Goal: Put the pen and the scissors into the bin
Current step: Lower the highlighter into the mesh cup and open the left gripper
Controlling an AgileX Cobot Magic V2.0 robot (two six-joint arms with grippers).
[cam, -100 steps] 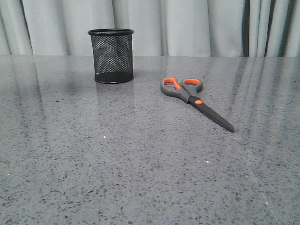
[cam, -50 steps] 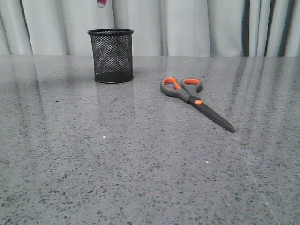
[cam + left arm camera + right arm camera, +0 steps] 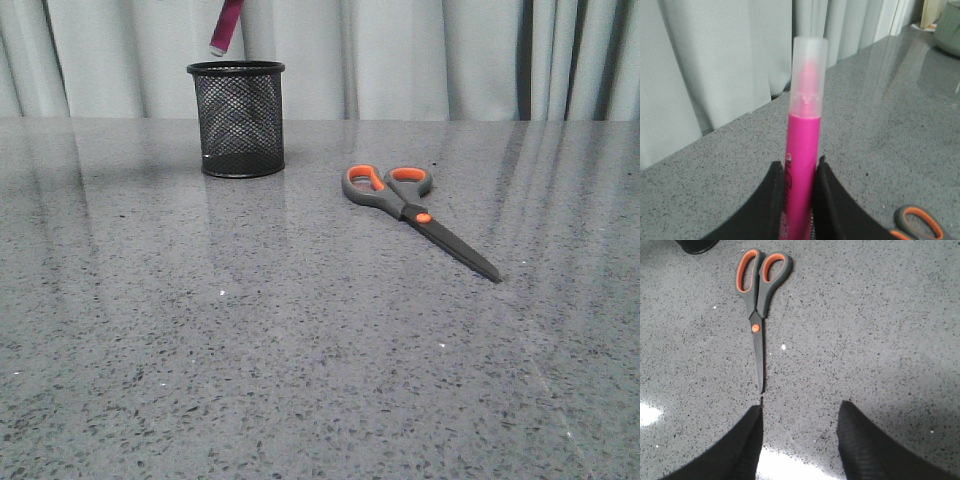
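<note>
Pale grey curtains back a speckled grey stone tabletop (image 3: 300, 360). Left gripper (image 3: 799, 172): black jaws pinching the slim magenta pen with translucent whitish cap (image 3: 804, 150), which hangs tilted, cap upward, just above the rim of the black wire-mesh cylindrical bin (image 3: 237, 118). Right gripper (image 3: 800, 432): jaws spread, empty, hovering just short of the blade tip of the grey-and-orange scissors (image 3: 758, 305). These lie flat on the tabletop, well to the right of the bin. Progress: neither item is binned; pen drop appears imminent, scissors ungrasped.
</note>
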